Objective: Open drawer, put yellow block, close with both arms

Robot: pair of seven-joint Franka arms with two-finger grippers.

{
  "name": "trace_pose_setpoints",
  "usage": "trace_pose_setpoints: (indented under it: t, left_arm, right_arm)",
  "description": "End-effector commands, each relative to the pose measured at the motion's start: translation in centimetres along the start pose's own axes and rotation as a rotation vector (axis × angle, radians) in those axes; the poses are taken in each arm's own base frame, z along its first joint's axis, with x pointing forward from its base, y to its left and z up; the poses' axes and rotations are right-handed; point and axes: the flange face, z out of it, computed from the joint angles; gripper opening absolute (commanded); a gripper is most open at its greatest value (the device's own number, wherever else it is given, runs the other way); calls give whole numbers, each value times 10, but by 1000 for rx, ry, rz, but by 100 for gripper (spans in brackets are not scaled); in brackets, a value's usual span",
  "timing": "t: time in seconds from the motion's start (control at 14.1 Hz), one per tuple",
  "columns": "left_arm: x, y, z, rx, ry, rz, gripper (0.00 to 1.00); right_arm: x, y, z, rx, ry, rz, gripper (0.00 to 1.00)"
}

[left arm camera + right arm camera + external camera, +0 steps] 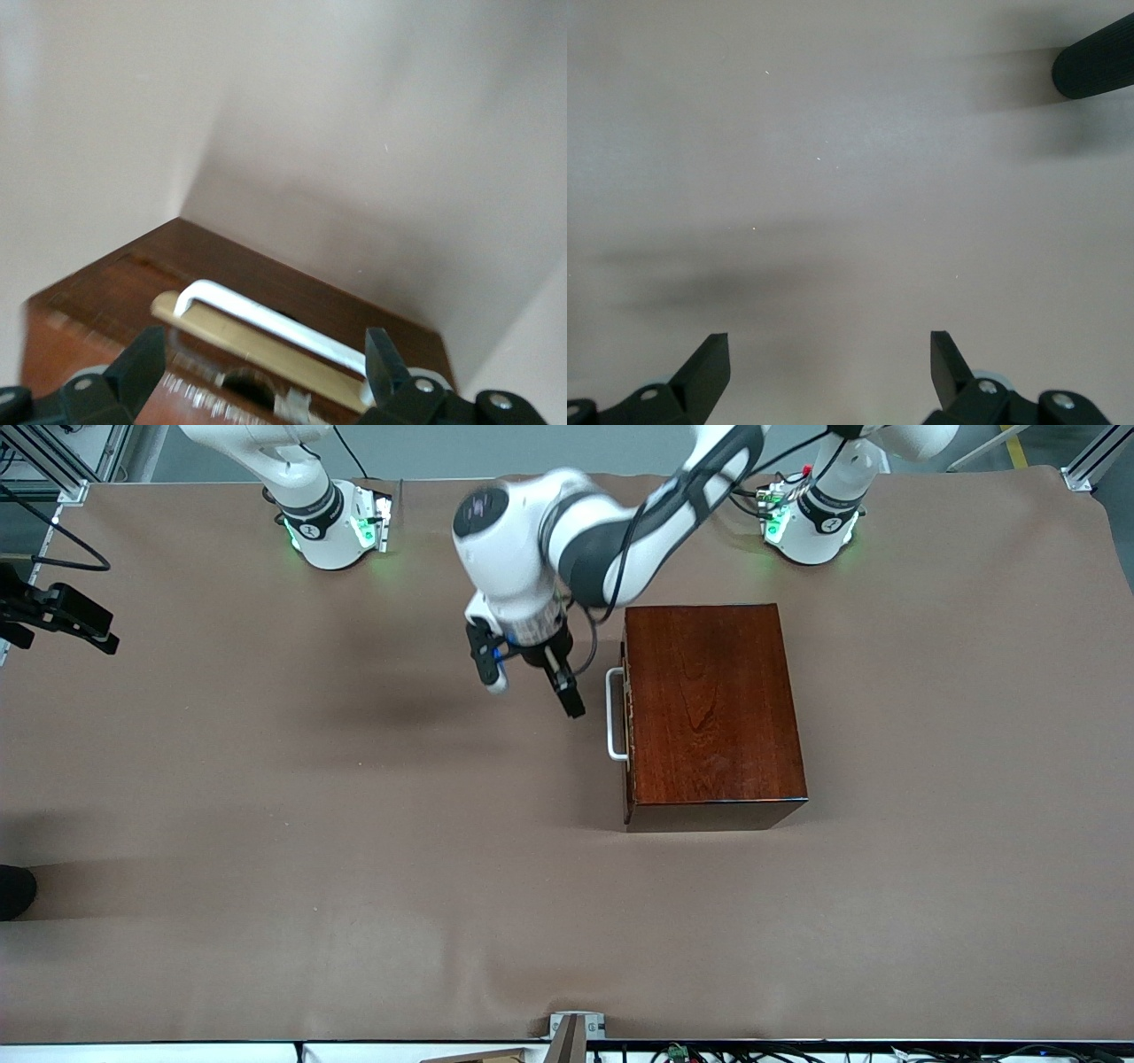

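The left pincer (532, 677) hangs over the bare brown desk (354, 824), just beside the white U-shaped bar handle (614, 715) of the drawer (627, 717), on the side toward the right arm's end of the desk. Its two black fingers (142, 365) stand wide apart, hold nothing and touch nothing. In the left wrist view the handle (266, 317) shows between them, with a narrow pale strip just under it.

The drawer sits pushed in, its front flush with the glossy dark reddish-brown wooden box (709, 708). The box rests on the desk toward the left arm's end, with the handle facing the right arm's end.

The right pincer (830, 367) shows at the left edge of the front view; its own wrist view shows its fingers (709, 363) spread wide over plain desk cloth, empty. The right arm waits.

The yellow block shows in none of the views. No brand, label or writing can be read anywhere.
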Motion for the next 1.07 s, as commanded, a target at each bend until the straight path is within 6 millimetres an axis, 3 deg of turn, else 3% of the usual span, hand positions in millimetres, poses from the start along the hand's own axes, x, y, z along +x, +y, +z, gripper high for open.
trace_pose_setpoints:
  t: [0.0,0.21,0.36,0.5,0.64,0.78,0.99]
  left_arm:
    - [-29,-24,-52,-13,39,-207,100]
    - [-75,-87,-86,-85,21,-602,100]
    - [-111,-140,-100,-114,20,-870,100]
    - [-145,-186,-99,-172,-6,-1046,100]
    - [-193,-245,-90,-257,-38,-1165,100]
    - [-234,-277,-90,-271,-65,-1212,100]
    - [-276,-292,-85,-280,-165,-1175,100]
  right_arm:
    - [2,1,0,5,1,13,100]
    - [3,2,2,5,-2,16,100]
    - [3,1,2,3,-2,13,100]
    - [3,0,2,3,0,13,100]
    - [4,-1,-2,7,20,13,100]
    - [3,-3,-8,7,34,10,100]
    - [2,-5,-17,8,49,6,100]
